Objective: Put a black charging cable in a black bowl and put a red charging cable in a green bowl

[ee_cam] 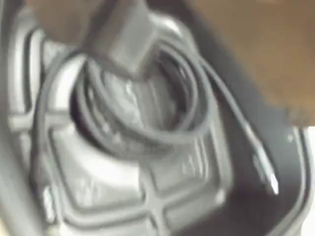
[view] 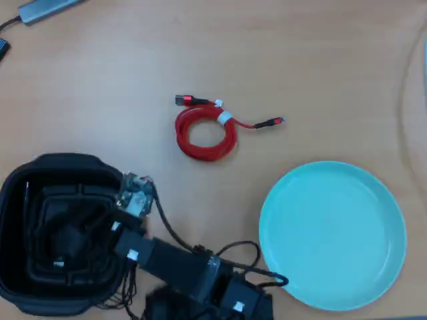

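Arm links stretch across the bottom of the overhead view, running from the dark base near the lower middle up and to the left, with the wrist board sitting at the right rim of the black bowl (view: 20,193). The hand (view: 70,239) reaches down into that bowl, its dark shape blending with the ribbed floor, so from above its jaws cannot be made out. In the wrist view a grey tie shows near the top edge, across the loops of the black charging cable (ee_cam: 189,110); the picture is blurred, so whether the hand is open or closed on the cable cannot be told.

The black charging cable lies coiled on the floor of the black bowl (ee_cam: 147,196), its loops held by a grey tie, with a loose tail running down to the right and ending in a pale plug tip against the bowl's inner wall.

On the wooden tabletop (view: 320,60) the red charging cable (view: 205,133) rests in a round coil bound with a white tie, its two plug ends pointing out to the left and right. It lies well apart from the black bowl and above and to the left of the green bowl (view: 333,233), which sits at the lower right in the overhead view.
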